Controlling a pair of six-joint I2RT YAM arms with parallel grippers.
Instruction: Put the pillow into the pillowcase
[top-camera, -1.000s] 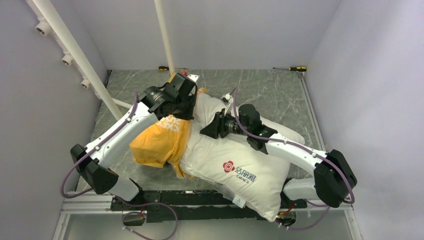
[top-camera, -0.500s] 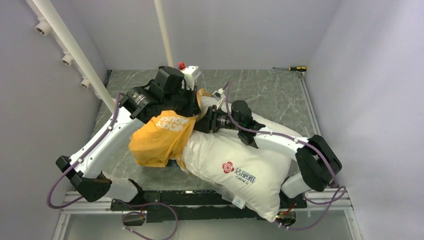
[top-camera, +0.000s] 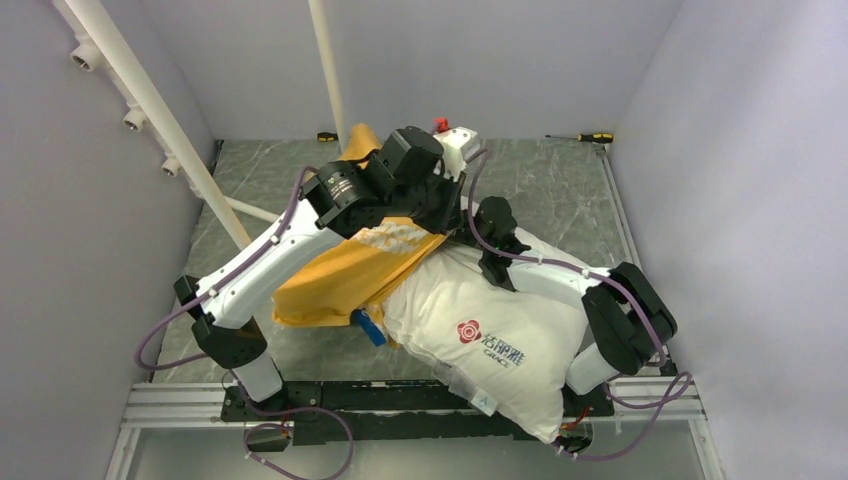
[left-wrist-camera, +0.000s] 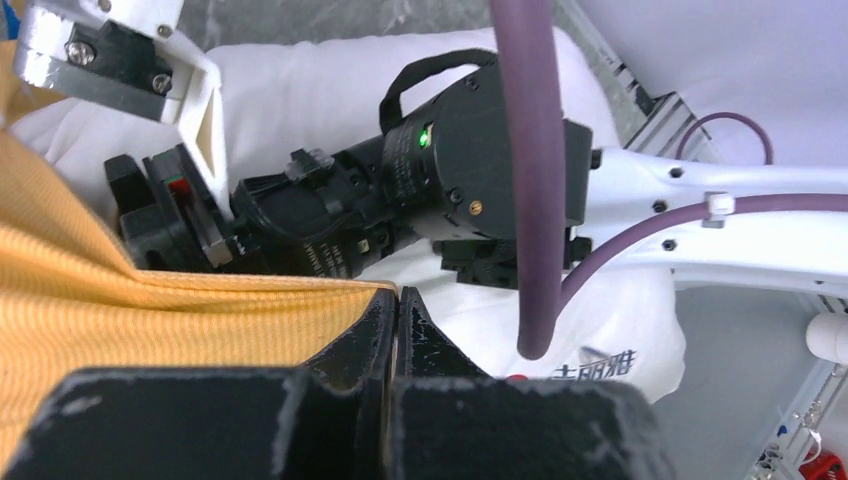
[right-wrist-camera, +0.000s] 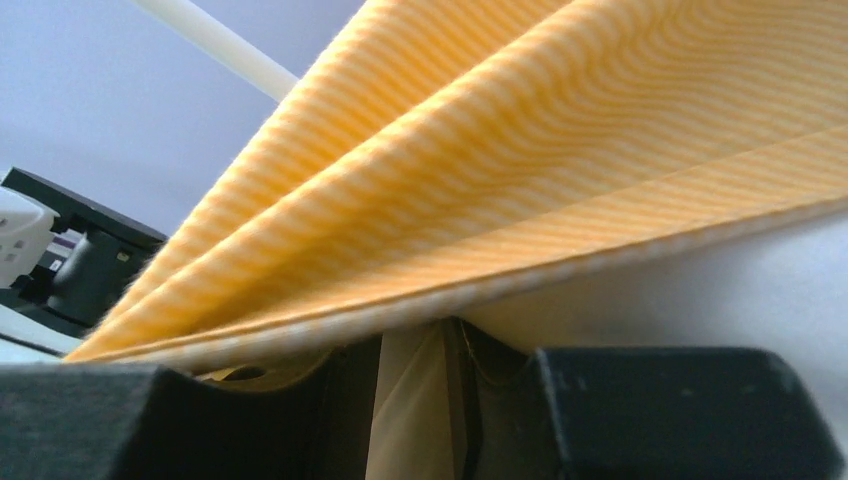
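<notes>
My left tool (left-wrist-camera: 398, 300), clamped on the thin yellow-orange fabric pillowcase (top-camera: 350, 275), has hauled it rightward across the plump white stuffed pillow (top-camera: 470, 300). The right tool (right-wrist-camera: 410, 400) is narrowing, and I cannot tell its grip.

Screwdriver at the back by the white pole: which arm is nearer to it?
Left. The left arm reaches up just right of the screwdriver; the right arm lies farther right, over the pillow.

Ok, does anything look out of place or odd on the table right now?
Two things. The pillow hangs off the table's near edge, over the arms' mounting rail. And screwdrivers lie loose along the far edge: a yellow-handled screwdriver at the right, a second screwdriver by the white pole.
</notes>
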